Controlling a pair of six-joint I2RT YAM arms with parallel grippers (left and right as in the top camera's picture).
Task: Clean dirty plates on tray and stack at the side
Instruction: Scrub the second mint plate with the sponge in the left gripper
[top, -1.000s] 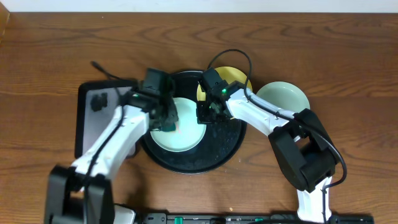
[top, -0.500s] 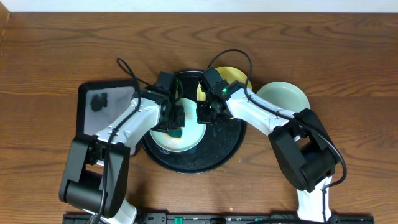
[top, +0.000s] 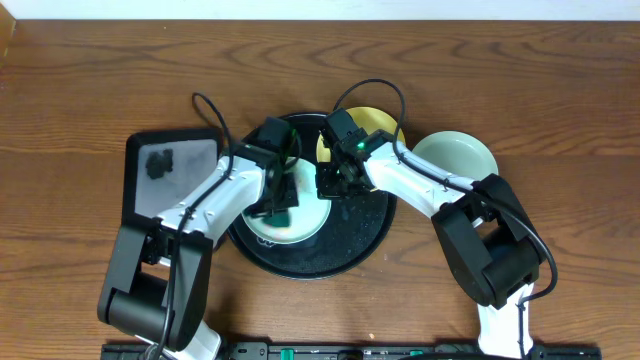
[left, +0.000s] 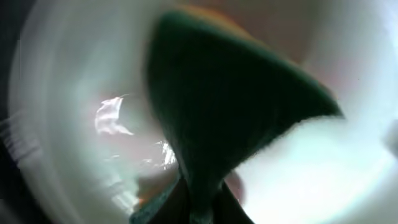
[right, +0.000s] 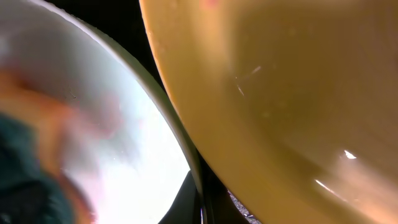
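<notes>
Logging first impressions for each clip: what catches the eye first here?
The left gripper holds a dark green sponge on the mint plate in the round black tray at centre. The right gripper sits at that plate's right edge, beside a yellow plate.

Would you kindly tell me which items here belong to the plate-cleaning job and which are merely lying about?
Job: round black tray; mint plate on it; yellow plate; mint plate beside the tray; green sponge.
Lying about: rectangular black tray; small dark object on it.
</notes>
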